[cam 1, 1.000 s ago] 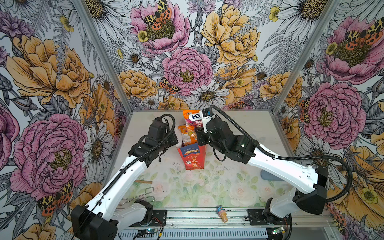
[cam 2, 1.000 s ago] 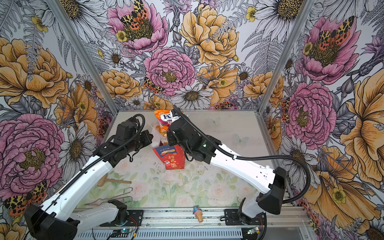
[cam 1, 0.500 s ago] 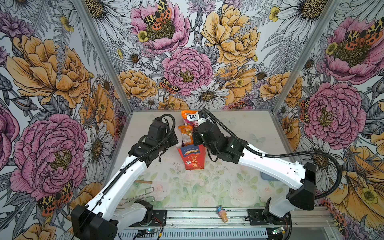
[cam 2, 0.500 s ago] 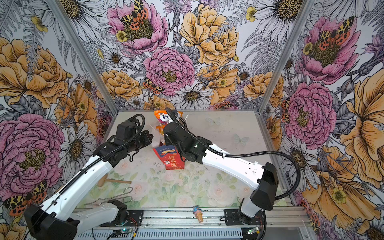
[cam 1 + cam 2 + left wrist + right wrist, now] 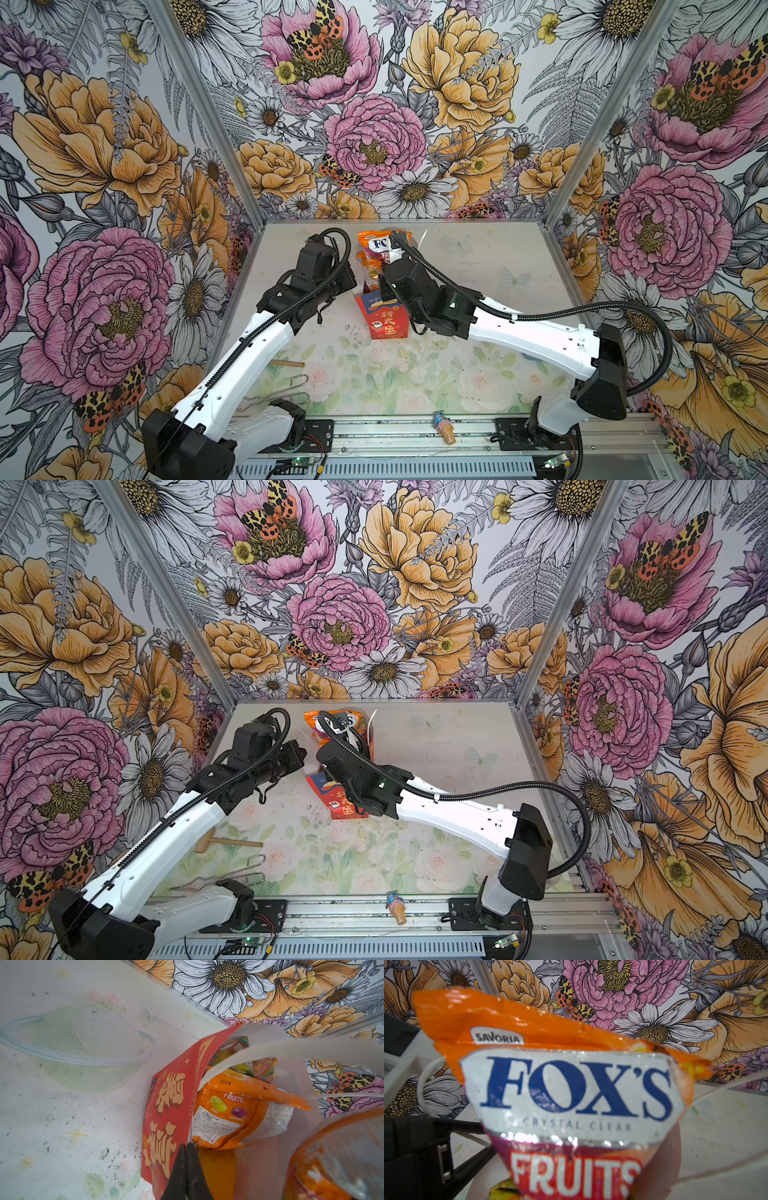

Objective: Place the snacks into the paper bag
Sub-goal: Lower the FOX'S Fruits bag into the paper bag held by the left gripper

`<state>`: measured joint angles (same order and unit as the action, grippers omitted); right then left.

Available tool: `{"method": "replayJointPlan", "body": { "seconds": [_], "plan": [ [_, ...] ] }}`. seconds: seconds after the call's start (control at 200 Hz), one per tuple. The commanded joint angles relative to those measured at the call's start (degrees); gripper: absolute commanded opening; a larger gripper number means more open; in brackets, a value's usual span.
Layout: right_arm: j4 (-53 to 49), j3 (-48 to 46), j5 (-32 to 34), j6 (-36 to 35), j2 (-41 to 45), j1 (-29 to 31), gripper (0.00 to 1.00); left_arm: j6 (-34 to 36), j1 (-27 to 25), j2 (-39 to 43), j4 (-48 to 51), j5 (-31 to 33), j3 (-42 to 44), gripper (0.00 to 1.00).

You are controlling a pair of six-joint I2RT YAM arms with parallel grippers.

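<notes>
Nearly finished, by the look: glossy snack packets [image 5: 234, 1109] lie inside the tall red-and-white paper bag [image 5: 384, 320] in the middle of the worktop [image 5: 490, 257], the left gripper [image 5: 187, 1149] has its jaws clenched on the rim, and the right gripper [image 5: 389, 261], jaws grasping the orange FOX'S candy packet [image 5: 571, 1084], holds it at the bag's mouth, unreleased.

You are looking into a three-sided booth; its back wall [image 5: 374, 137], left wall [image 5: 104, 166] and right wall [image 5: 673, 208] carry one wallpaper of big pink and yellow-orange peonies, white daisies and spotted moths on a pale ground; bare metal posts [image 5: 208, 112] mark the two back corners; the tabletop [image 5: 498, 257] is scuffed off-white at the far end, with a faded rose-and-leaf print nearer you; a silver rail [image 5: 374, 430] runs along its front edge; the light is even, the shadows soft.
</notes>
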<state>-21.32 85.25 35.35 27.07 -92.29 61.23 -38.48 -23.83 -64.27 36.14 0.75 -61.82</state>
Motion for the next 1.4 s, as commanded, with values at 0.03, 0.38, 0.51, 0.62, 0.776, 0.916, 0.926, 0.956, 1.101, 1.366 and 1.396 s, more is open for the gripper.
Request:
{"method": "replayJointPlan", "body": {
  "seconds": [0.03,0.38,0.51,0.62,0.776,0.916,0.926,0.956,1.101,1.366,1.396],
  "plan": [
    [3.9,0.2,3.7,-0.9,-0.3,0.6,0.0,0.4,-0.1,0.6,0.4,0.0,0.0,0.0],
    [3.8,-1.6,8.8,-1.8,0.5,2.5,0.0,0.2,-0.2,0.5,0.4,0.1,0.1,0.0],
    [3.8,-2.0,10.5,-2.2,0.4,3.5,0.0,0.2,-0.2,0.7,0.4,0.1,0.1,0.0],
    [3.4,-1.9,12.4,-3.2,0.9,5.0,0.0,0.2,-0.2,0.7,0.5,0.3,0.1,0.0],
    [1.0,-1.6,12.9,-1.7,1.7,6.6,0.0,-0.1,-0.3,0.7,0.4,0.5,0.0,0.0],
    [-0.3,-2.5,14.7,-0.6,2.7,7.8,0.0,-0.4,-0.6,0.9,0.5,0.8,0.2,0.0],
    [-0.3,-2.6,14.8,-0.6,2.8,7.8,0.0,-0.4,-0.7,0.9,0.4,0.9,0.2,0.0],
    [-0.4,-2.8,15.1,-0.5,3.1,8.0,0.0,-0.4,-0.7,0.9,0.5,0.9,0.1,0.0],
    [-1.0,-3.5,16.4,0.2,3.7,8.4,0.0,-0.5,-1.1,1.0,0.5,1.0,0.1,0.0],
    [-1.3,-3.3,17.7,0.4,3.0,8.9,0.03,-0.5,-1.5,1.3,0.5,1.4,-0.1,0.0],
    [-1.3,-3.3,17.6,0.4,2.8,8.9,0.06,-0.5,-1.7,1.2,0.5,1.4,-0.2,0.0]
  ]
}}
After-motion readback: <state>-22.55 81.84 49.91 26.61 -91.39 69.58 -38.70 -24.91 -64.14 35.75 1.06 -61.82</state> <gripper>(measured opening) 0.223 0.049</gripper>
